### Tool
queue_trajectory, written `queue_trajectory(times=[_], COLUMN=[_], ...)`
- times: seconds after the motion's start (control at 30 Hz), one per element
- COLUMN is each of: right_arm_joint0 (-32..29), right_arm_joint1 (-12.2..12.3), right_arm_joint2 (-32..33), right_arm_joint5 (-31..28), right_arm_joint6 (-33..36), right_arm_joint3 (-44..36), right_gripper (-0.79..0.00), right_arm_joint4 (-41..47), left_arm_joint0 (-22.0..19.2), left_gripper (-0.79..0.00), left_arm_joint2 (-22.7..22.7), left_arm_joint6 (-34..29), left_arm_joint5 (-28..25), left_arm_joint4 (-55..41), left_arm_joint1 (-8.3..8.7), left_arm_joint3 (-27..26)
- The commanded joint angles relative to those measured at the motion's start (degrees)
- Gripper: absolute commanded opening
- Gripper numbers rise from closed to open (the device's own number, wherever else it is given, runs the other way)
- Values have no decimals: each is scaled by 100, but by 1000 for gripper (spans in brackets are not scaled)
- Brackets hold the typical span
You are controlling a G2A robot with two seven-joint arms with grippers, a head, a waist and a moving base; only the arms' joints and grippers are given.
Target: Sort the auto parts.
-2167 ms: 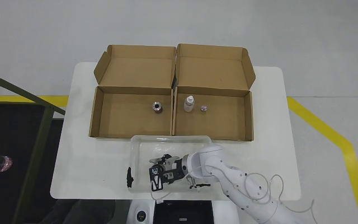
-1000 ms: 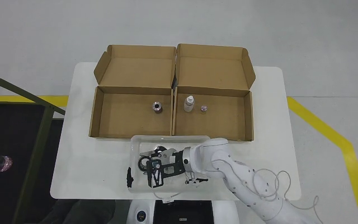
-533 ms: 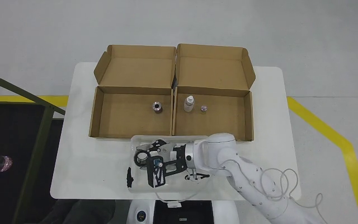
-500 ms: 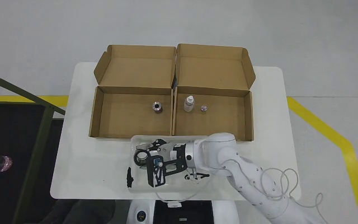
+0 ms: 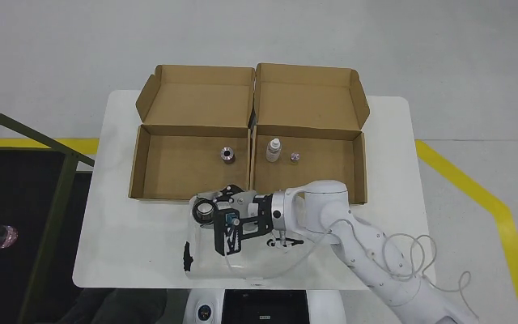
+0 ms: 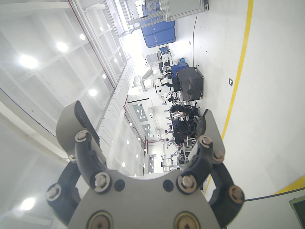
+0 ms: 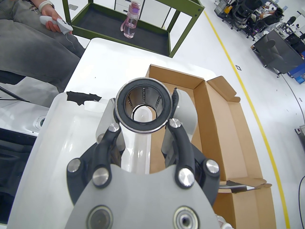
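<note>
Held part: metal bearing sleeve (image 7: pixel 143 127), hollow through, with a black ring at its open end.
Right jaws: closed onto the sleeve's barrel from both sides, no wider than the sleeve itself, holding nothing else.
Left jaws: spread wide with nothing between them, aimed out at the room and away from the surface (image 5: pixel 113 211).
Whereabouts: sleeve (image 5: pixel 204 211) held off the surface over the far left corner of the clear tray (image 5: pixel 202 259), just beside the near wall of the left box (image 5: pixel 174 166).
Handling, as a judgement: stiff and dense for its bulk; smooth steel, likely slippery under a light pinch; round, so prone to roll if set down on its side.
Best hold: across the barrel near mid-length, as gripped now, rather than on the ring edges.
Likely home: the left box, where a different metal part stands toward the right side of the floor.
In the way: the near cardboard wall between tray and box floor, to be cleared from above; the resting part, to be kept apart from on set-down.
Other things: right box (image 5: pixel 324 170) alongside, holding a small white bottle (image 5: pixel 275 148) and a small round part (image 5: pixel 295 156) just beside it; both lids folded back; a scrap of black tape (image 5: pixel 187 257) on the tray's left rim.
</note>
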Motion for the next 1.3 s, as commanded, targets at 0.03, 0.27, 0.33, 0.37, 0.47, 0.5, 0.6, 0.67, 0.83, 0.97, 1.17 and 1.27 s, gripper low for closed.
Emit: queue_trajectory(times=[0.03, 0.27, 0.33, 0.37, 0.47, 0.5, 0.6, 0.67, 0.83, 0.97, 1.17, 1.27], right_arm_joint0=[91, 292, 369, 392, 496, 533, 646, 705, 927, 1097, 1360, 1475], right_arm_joint1=[-14, -48, -65, -71, -102, -113, -157, -182, -263, -336, -456, -519], right_arm_joint2=[11, 36, 22, 16, -34, -53, -125, -156, -292, -423, -624, -698], right_arm_joint5=[80, 273, 317, 332, 379, 398, 451, 497, 589, 666, 753, 830], right_arm_joint6=[-10, -45, -54, -56, -67, -66, -35, -36, -70, -33, 89, 147], right_arm_joint3=[108, 422, 529, 563, 718, 774, 977, 1088, 1445, 1750, 2220, 2461], right_gripper=[-785, -785, -785, -785, -785, -785, -785, -785, -785, -785, -785, -785], right_arm_joint4=[24, 15, 35, 41, 94, 111, 238, 325, 390, 421, 481, 543], left_arm_joint0=[0, 0, 0, 0, 0, 0, 0, 0, 0, 0, 0, 0], left_gripper=[0, 0, 0, 0, 0, 0, 0, 0, 0, 0, 0, 0], left_arm_joint2=[0, 0, 0, 0, 0, 0, 0, 0, 0, 0, 0, 0], left_arm_joint6=[0, 0, 0, 0, 0, 0, 0, 0, 0, 0, 0, 0], left_arm_joint5=[0, 0, 0, 0, 0, 0, 0, 0, 0, 0, 0, 0], left_arm_joint4=[0, 0, 0, 0, 0, 0, 0, 0, 0, 0, 0, 0], left_arm_joint1=[0, 0, 0, 0, 0, 0, 0, 0, 0, 0, 0, 0], left_arm_joint3=[0, 0, 0, 0, 0, 0, 0, 0, 0, 0, 0, 0])
